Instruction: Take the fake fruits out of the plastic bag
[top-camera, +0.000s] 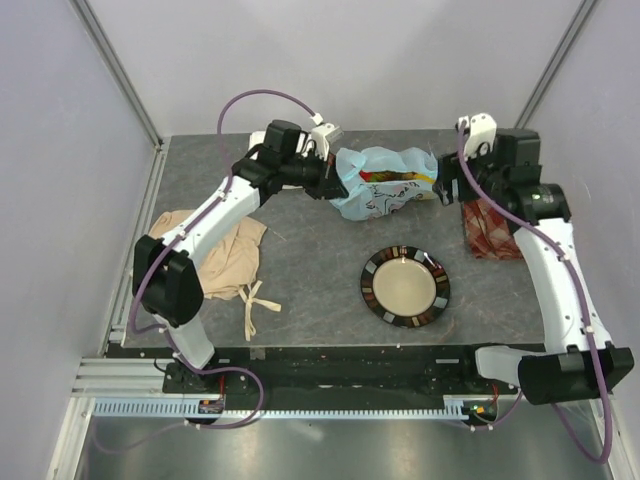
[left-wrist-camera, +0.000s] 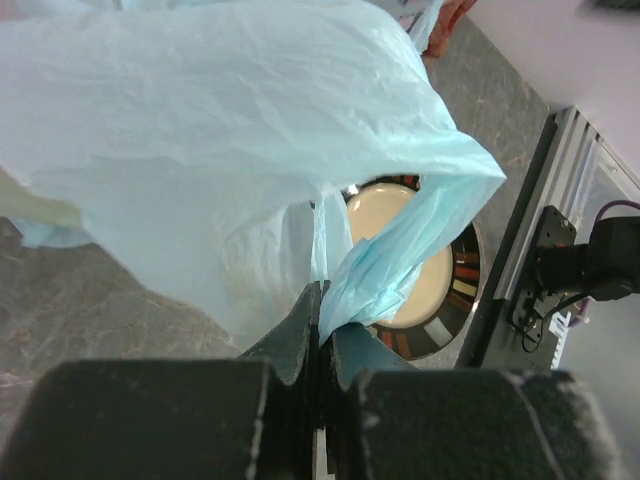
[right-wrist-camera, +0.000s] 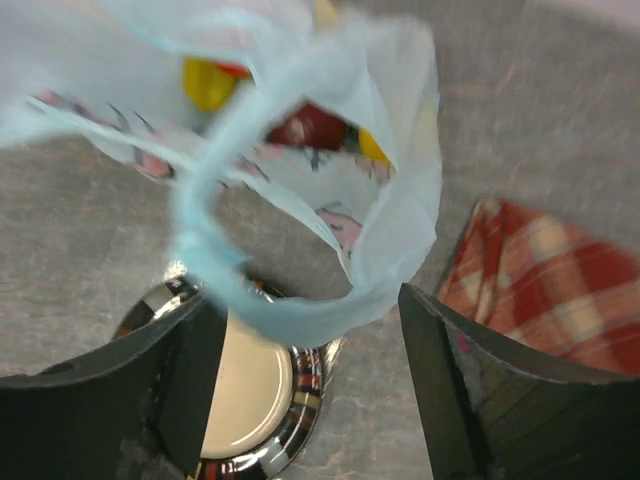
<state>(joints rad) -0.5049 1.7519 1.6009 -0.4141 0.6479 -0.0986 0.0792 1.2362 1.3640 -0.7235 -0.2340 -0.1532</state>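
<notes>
The light-blue plastic bag (top-camera: 385, 180) with a pink-and-dark print hangs lifted between my two grippers at the back of the table. My left gripper (top-camera: 328, 182) is shut on the bag's left end; in the left wrist view the closed fingertips (left-wrist-camera: 322, 315) pinch a strip of bag film (left-wrist-camera: 400, 250). My right gripper (top-camera: 443, 185) is open at the bag's right end, its jaws wide on either side of a handle loop (right-wrist-camera: 300, 310) without gripping it. Through the bag mouth I see fake fruits: a yellow one (right-wrist-camera: 208, 82) and a dark-red one (right-wrist-camera: 310, 128).
A cream plate with a dark patterned rim (top-camera: 405, 286) lies below the bag toward the front. A red plaid cloth (top-camera: 495, 232) lies at the right. A beige cloth (top-camera: 225, 255) lies at the left under the left arm.
</notes>
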